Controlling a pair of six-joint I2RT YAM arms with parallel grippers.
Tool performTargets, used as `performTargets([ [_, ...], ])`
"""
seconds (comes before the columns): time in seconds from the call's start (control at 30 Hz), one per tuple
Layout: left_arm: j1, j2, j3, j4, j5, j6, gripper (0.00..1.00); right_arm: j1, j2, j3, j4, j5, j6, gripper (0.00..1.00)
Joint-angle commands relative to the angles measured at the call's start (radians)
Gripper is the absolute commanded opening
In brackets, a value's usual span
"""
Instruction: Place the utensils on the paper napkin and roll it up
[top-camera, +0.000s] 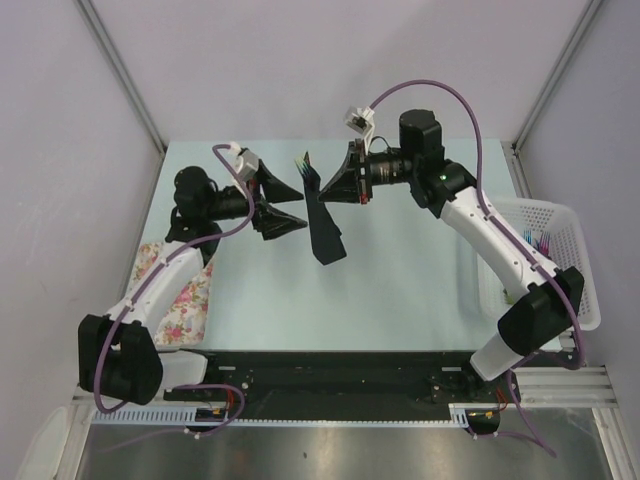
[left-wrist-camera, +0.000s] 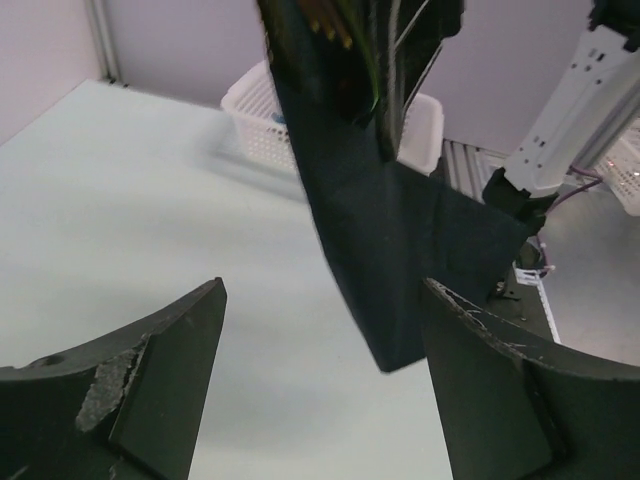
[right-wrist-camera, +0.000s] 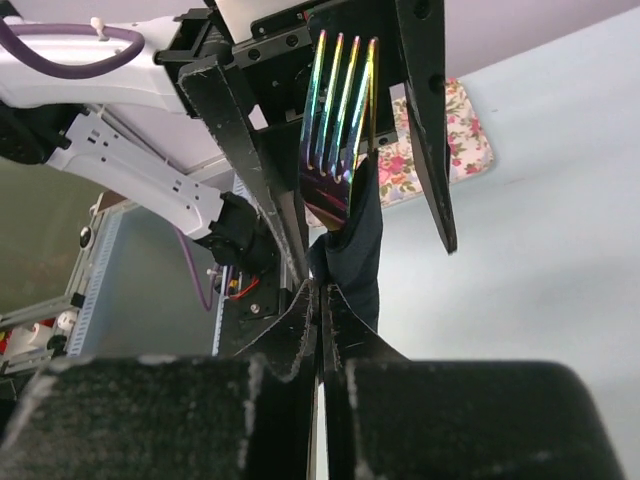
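Observation:
The black paper napkin (top-camera: 325, 228) hangs in the air above the table, wrapped round the utensils. A fork (right-wrist-camera: 340, 120) with golden, iridescent tines sticks out of its top; the tips show in the top view (top-camera: 303, 160). My right gripper (right-wrist-camera: 322, 300) is shut on the napkin (right-wrist-camera: 362, 250) and holds it up from the right (top-camera: 322, 186). My left gripper (top-camera: 296, 205) is open just left of the bundle, its fingers apart on either side of the hanging napkin (left-wrist-camera: 385, 230) without touching it. Any other utensils are hidden inside the napkin.
A white plastic basket (top-camera: 560, 215) stands at the table's right edge with coloured bundles (top-camera: 540, 240) in it. A floral pink-and-cream cloth (top-camera: 185, 290) lies at the left edge, partly under the left arm. The pale table (top-camera: 400, 280) lies below the bundle.

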Motion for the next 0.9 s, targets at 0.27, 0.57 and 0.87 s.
performTargets([
  [0.27,-0.084,-0.074,-0.012,0.227,0.007,-0.243,0.73,0.083,-0.118,-0.012,-0.012,0.055,-0.08,0.0],
  [0.57,-0.106,-0.06,-0.042,0.382,-0.014,-0.381,0.68,0.103,-0.128,0.0,0.0,0.084,-0.071,0.0],
  [0.87,-0.112,-0.013,-0.055,0.545,-0.031,-0.517,0.59,0.106,-0.135,0.006,0.029,0.084,-0.05,0.0],
])
